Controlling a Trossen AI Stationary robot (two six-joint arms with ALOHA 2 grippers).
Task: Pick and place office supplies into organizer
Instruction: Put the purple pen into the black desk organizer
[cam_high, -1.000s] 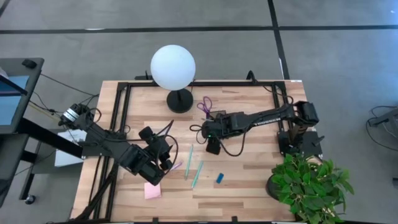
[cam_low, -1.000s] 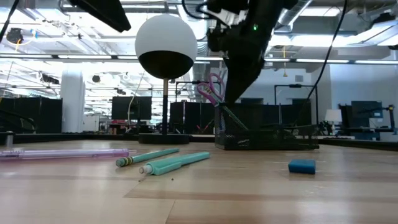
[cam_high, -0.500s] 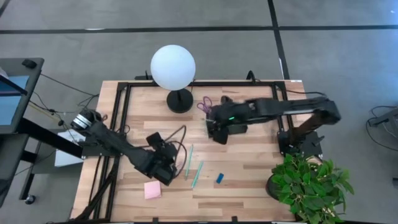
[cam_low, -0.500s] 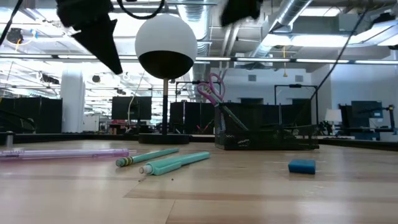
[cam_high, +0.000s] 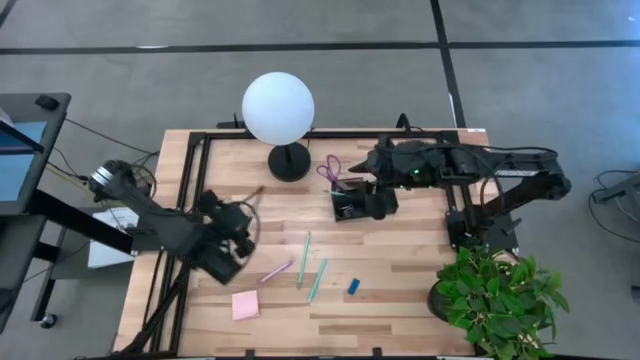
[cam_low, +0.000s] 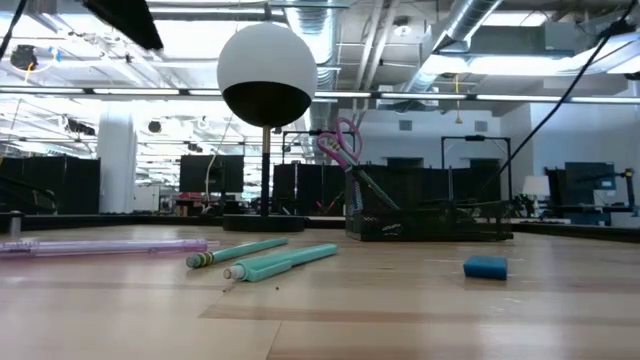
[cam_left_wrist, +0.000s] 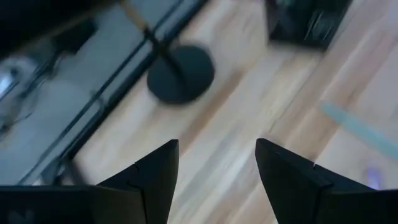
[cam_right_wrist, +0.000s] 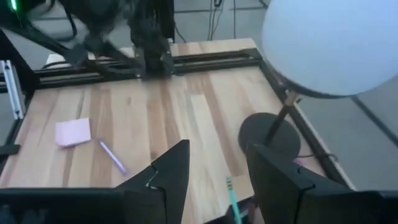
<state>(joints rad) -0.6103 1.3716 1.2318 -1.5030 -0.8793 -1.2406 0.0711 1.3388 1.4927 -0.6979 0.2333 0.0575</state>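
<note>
The black organizer (cam_high: 349, 206) stands right of the table's middle, with purple-handled scissors (cam_high: 330, 168) sticking up from it. On the wood lie a purple pen (cam_high: 277, 270), two teal pens (cam_high: 304, 258) (cam_high: 318, 281), a blue eraser (cam_high: 353, 287) and a pink sticky-note pad (cam_high: 245, 305). My right gripper (cam_right_wrist: 217, 163) hangs open and empty high above the organizer's right side (cam_high: 372, 192). My left gripper (cam_left_wrist: 217, 163) is open and empty, raised over the left part of the table (cam_high: 238, 222), left of the pens.
A white globe lamp (cam_high: 278, 108) stands on a round black base (cam_high: 289, 162) at the far middle. A leafy plant (cam_high: 500, 295) fills the near right corner. A black frame (cam_high: 195, 170) runs along the left and far edges.
My right gripper has risen well clear of the organizer and tipped from steeply down to a shallower slant. My left gripper has pulled away from the pens toward the left edge. The supplies on the table have not moved.
</note>
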